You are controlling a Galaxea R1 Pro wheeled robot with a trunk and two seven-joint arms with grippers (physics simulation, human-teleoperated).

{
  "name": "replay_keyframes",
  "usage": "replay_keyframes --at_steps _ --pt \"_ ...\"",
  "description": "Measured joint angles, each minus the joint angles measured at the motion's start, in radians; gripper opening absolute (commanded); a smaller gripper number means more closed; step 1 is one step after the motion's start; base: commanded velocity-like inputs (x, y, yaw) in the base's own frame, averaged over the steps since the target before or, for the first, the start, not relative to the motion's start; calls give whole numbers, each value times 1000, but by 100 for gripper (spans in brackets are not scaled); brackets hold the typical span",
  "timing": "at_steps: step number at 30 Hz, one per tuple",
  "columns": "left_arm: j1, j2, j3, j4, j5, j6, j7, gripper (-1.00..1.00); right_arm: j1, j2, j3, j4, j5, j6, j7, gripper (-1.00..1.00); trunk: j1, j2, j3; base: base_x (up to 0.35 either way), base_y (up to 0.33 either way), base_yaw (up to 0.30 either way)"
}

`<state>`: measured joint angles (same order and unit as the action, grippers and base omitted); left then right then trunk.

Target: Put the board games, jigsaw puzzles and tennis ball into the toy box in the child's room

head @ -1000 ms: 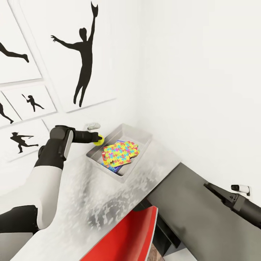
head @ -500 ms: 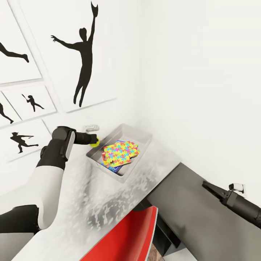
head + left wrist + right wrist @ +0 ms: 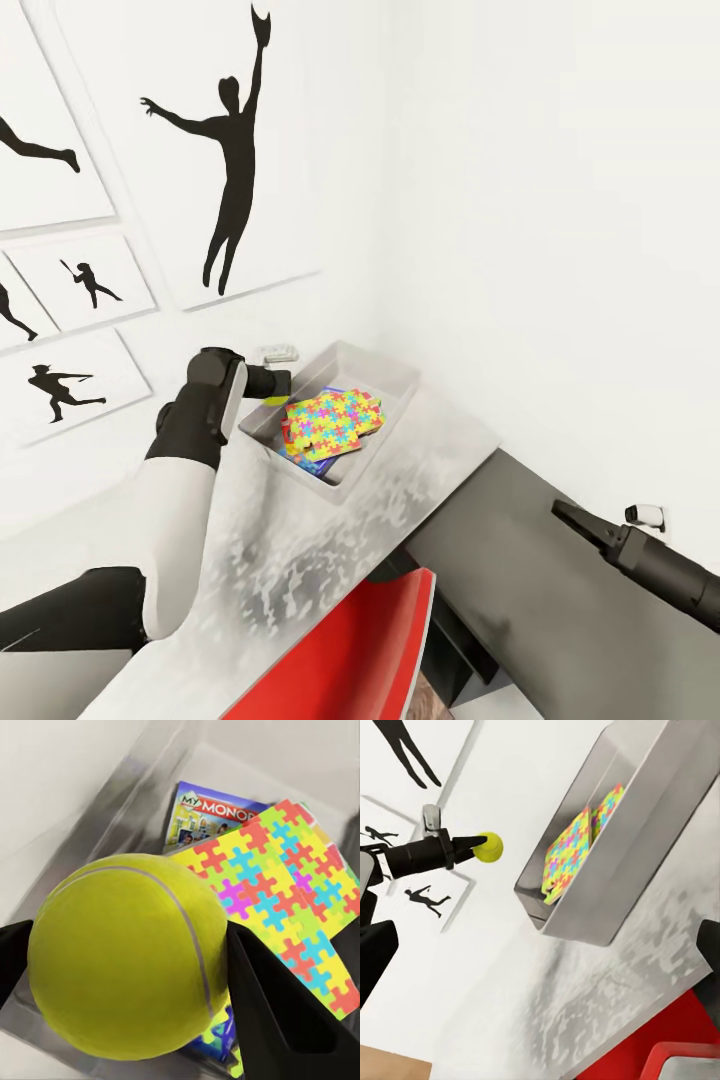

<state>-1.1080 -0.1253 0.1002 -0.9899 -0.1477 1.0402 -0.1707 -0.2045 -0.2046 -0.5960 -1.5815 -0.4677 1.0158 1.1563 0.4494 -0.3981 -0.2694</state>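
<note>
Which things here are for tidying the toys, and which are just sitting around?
For the job:
- small yellow-green tennis ball, held in the left end effector
- shallow grey toy box
- multicoloured jigsaw puzzle board
- Monopoly board game
- pale grey table

Just around:
- red chair
- black silhouette wall pictures

L arm (image 3: 190, 440) over toy box (image 3: 395, 375) rim, puzzle (image 3: 330, 422) inside

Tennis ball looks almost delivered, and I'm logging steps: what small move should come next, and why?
Probably carry it slightly further over the toy box and open. The left hand grips the tennis ball at the rim, above the jigsaw puzzle.
</note>
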Motion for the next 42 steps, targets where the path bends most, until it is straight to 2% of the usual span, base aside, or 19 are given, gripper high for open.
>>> replay_keyframes --at_steps 5,11,31,37,42 --pt "0 0 0 2 -1 -1 39 -100 2 1 3 0 -1 -4 3 100 0 0 0 0 0 0" --pt "0 -3 1 3 -5 -2 132 -100 3 1 11 0 -1 -4 7 100 0 0 0 0 0 0" --pt "0 -8 0 8 -6 -21 149 -100 6 1 14 0 0 -33 7 100 0 0 -5 0 0 0" --pt "0 -6 -32 20 -6 -29 149 -100 6 1 14 0 0 -34 7 100 0 0 -15 0 0 0" --pt "0 -6 -41 21 -8 -30 149 -100 6 1 18 0 0 -34 7 100 0 0 -23 0 0 0"
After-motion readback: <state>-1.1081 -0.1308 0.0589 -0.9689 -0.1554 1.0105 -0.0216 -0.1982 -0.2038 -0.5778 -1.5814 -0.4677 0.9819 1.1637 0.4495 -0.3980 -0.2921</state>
